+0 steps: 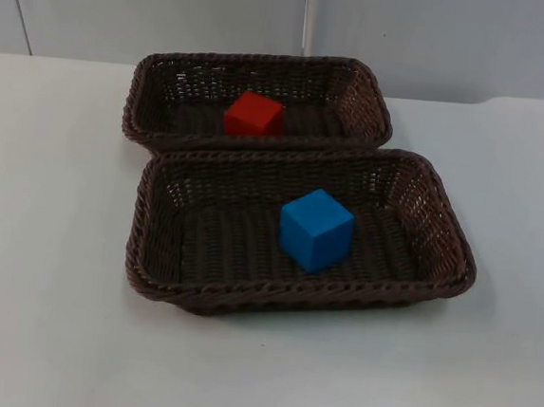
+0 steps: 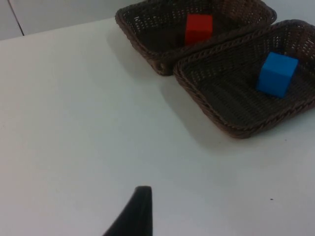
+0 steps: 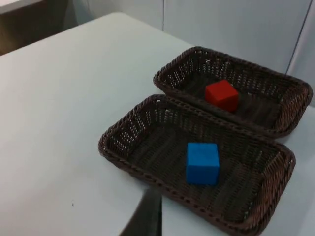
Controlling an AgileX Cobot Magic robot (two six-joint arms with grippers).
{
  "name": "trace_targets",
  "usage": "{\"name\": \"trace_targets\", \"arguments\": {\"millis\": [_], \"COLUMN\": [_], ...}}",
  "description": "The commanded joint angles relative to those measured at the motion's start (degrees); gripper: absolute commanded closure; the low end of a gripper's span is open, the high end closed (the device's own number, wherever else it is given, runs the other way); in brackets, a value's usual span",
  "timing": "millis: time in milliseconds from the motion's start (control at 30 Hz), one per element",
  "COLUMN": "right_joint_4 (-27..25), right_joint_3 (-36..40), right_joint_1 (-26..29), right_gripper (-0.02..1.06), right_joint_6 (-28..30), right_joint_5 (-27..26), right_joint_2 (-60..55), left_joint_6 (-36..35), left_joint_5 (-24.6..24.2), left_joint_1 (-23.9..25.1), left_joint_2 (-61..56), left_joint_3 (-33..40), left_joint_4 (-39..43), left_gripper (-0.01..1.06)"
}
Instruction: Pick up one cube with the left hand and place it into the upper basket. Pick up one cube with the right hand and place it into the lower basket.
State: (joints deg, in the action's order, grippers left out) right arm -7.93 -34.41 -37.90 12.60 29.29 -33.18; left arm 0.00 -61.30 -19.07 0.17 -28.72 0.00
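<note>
While both arms wait back from the table, you see the red cube (image 1: 254, 114) in the upper basket (image 1: 170, 66) and the blue cube (image 1: 315, 229) in the lower basket (image 1: 160, 284); I cannot tell either gripper's state

Two dark wicker baskets, upper basket (image 1: 376, 98) and lower basket (image 1: 450, 238), sit touching mid-table, rims raised. White table (image 1: 43, 317) lies open along its left, right and front edges.
</note>
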Motion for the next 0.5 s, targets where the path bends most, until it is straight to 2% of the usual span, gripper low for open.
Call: {"name": "trace_targets", "arguments": {"millis": [0, 233, 467], "right_joint_4": [0.09, 0.31, 1.88], "right_joint_3": [0.38, 2.45, 2.54], "right_joint_1": [-0.11, -0.01, -0.01], "right_gripper": [0.21, 0.21, 0.21], "right_joint_6": [-0.3, -2.32, -5.38], "right_joint_5": [3.77, 13.18, 18.48], "right_joint_2": [2.12, 8.02, 14.47], "left_joint_6": [0.0, 0.0, 0.0], "left_joint_5": [-0.25, -0.25, -0.25], "left_joint_1": [-0.23, -0.23, -0.23], "left_joint_2": [-0.17, -0.17, -0.17], "left_joint_3": [0.22, 0.27, 0.27], "left_joint_4": [-0.32, 0.43, 1.7], "left_gripper": [0.06, 0.06, 0.06]}}
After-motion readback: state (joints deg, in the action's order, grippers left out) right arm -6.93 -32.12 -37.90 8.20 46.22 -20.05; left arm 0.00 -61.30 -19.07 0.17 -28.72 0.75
